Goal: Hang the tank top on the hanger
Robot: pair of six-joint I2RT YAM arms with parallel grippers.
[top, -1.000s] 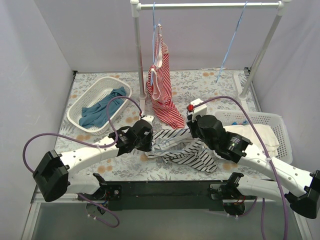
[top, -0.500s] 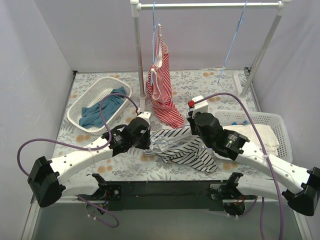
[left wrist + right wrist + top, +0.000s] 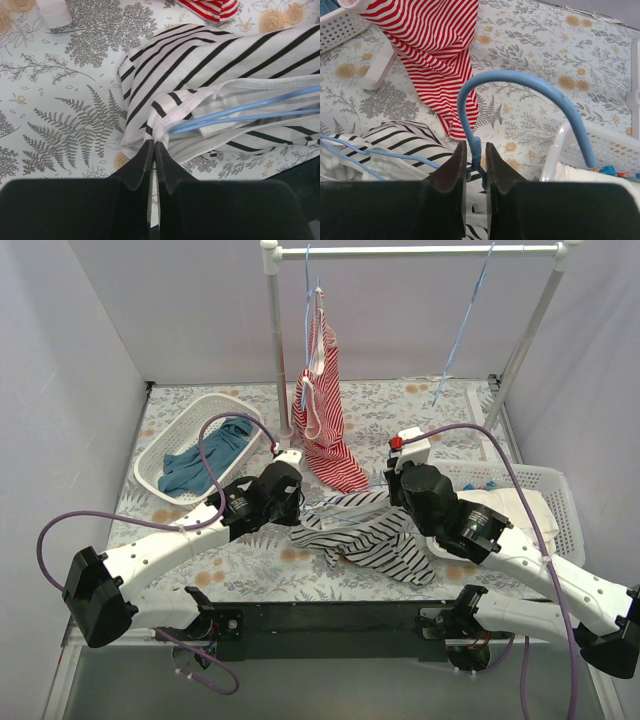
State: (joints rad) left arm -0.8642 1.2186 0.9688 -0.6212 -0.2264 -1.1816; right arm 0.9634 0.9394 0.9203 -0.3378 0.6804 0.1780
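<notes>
The tank top [image 3: 365,538], white with black stripes, lies crumpled on the floral table between both arms. My left gripper [image 3: 298,512] is shut on its white edge band [image 3: 172,116] at the top's left end. The pale-blue hanger [image 3: 240,111] has its wire arms running inside the fabric. My right gripper [image 3: 397,502] is shut on the hanger's neck [image 3: 475,145], just below the hook [image 3: 520,80], which curves up and to the right. The striped top [image 3: 405,137] lies to the left of those fingers.
A red-and-white striped top [image 3: 325,410] hangs from the rack rod [image 3: 420,251] just behind the grippers, with another blue hanger [image 3: 465,325] to its right. A white basket [image 3: 205,402] with a blue garment stands at back left. A second white basket [image 3: 520,475] stands at right.
Both grippers have shifted a little toward the far side, carrying the top's edge and the hanger with them. The top has kept much the same shape and place.
</notes>
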